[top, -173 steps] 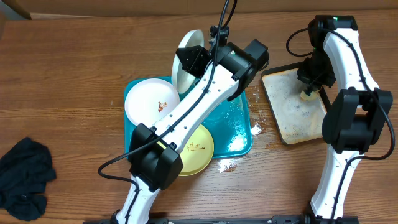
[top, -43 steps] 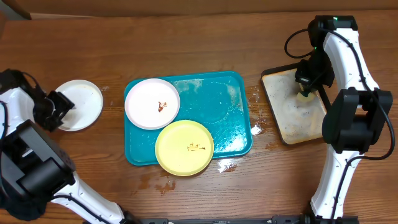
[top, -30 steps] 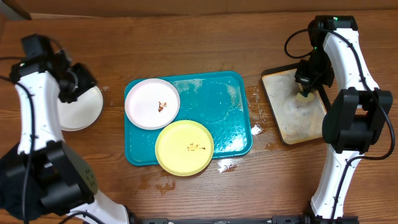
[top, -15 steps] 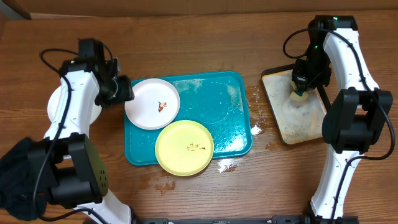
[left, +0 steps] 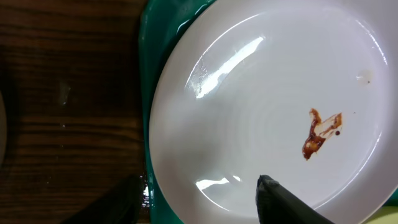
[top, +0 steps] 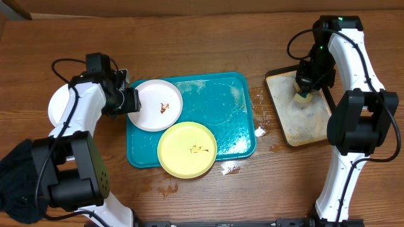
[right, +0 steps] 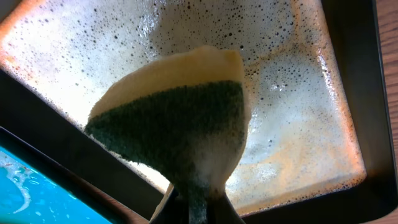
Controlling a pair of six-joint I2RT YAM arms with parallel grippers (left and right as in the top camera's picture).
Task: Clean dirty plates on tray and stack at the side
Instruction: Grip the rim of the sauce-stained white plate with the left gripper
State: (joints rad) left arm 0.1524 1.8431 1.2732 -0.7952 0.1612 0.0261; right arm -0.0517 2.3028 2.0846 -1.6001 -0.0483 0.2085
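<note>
left wrist view: take the smeared plate by its near rim

your left gripper (left: 199,208) hangs low over the round white shallow plate with the brown smear (left: 267,93). its two dark fingers are spread wide, one above the plate's face and the other out past the rim, and nothing is between them. the plate lies flat in the far left corner of the large turquoise plastic tray (left: 158,18), just beside the pale yellow-green round plate (top: 187,149), which overhangs the tray's front rim. a second white round plate (top: 57,110) sits off the tray on the wooden table (top: 189,44), partly hidden by your arm.

your right gripper (right: 189,208) is pinching the yellow-and-green sponge (right: 180,124) over the black-rimmed soapy tray (top: 315,135).

the smeared plate looks stiff, thin and light, but it is glossy and the tray under it shines wet, so expect it to skate if you push it. the raised rim is the only purchase: close across it, keep clear of the smear, and lift slowly so it does not swing or slip out
</note>
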